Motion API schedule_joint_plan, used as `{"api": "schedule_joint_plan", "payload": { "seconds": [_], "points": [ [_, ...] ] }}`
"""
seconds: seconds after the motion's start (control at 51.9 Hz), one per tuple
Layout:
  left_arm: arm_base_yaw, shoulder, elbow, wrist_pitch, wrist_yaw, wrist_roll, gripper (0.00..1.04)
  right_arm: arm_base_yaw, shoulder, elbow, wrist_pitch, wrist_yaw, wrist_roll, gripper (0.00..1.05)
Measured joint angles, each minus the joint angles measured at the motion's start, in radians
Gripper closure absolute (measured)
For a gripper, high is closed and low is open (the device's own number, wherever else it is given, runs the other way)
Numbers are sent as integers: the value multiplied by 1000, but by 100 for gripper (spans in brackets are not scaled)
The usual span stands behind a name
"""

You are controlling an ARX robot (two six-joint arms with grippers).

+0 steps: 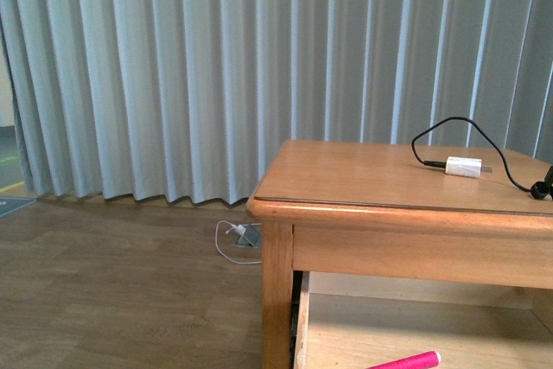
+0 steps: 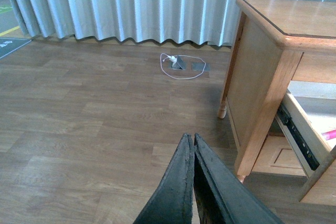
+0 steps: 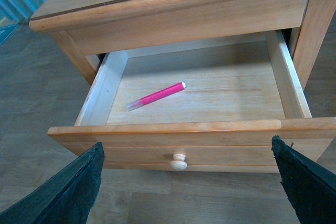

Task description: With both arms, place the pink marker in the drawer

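- Pleated grey-blue curtain [image 1: 216,75] fills the background and hangs down to a brown wood-plank floor [image 1: 104,291].
- A light-brown wooden table [image 1: 380,179] stands on that floor, to the right in the front view, with a smooth top and a rounded front edge.
- The drawer [image 3: 199,129] under the tabletop is pulled well out. Its pale wood inside is open to view from above.
- The left gripper [image 2: 192,138] is held over bare floor, off to the side of the table and clear of it. Its two black fingers are pressed together with nothing between them.
- The right gripper [image 3: 187,142] is in front of the drawer. Its fingers [image 3: 68,187] are spread wide, one toward each end of the drawer front. They hold nothing and touch nothing.
- A white charger [image 1: 463,166] lies on the tabletop, with a black cable [image 1: 449,123] looping up from it and across the top.
- The marker [image 3: 156,96] lies flat on the drawer's bottom, at a slant and apart from every wall. Its pale cap end points toward the front and its bright pink body toward the back.
- A small round pale knob [image 3: 178,162] sits at the middle of the drawer front.
- A grey socket [image 1: 248,238] is set in the floor near the curtain, with a thin white cord [image 1: 226,244] curled beside it.
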Motion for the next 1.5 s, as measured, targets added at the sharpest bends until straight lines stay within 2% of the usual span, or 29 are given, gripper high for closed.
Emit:
{"api": "schedule_joint_plan", "payload": {
  "seconds": [0.751,0.867,0.944,1.002,1.06,1.156,1.252,1.291,1.329,1.503],
  "points": [
    [1,-77,-68,15,2,2,100,0,0,-1,0,0,0,8],
    [1,-77,-68,15,2,2,80,0,0,-1,0,0,0,8],
    [1,-77,-68,15,2,2,62,41,-13,-47,114,199,-88,8],
    [1,-77,-68,15,2,2,53,39,-3,-46,96,226,-117,8],
    [1,-77,-68,15,2,2,42,23,32,-39,40,203,-136,8],
    [1,-77,-68,15,2,2,26,-5,137,-11,-61,90,-137,8],
    [1,-77,-68,15,2,2,7,-11,295,14,-91,-15,-152,8],
    [1,-77,-68,15,2,3,4,-10,341,23,-89,-37,-160,8],
    [1,-77,-68,15,2,3,6,-8,402,36,-79,-58,-168,8],
    [1,-77,-68,15,2,3,6,22,666,93,51,-50,-186,8]
  ]
}}
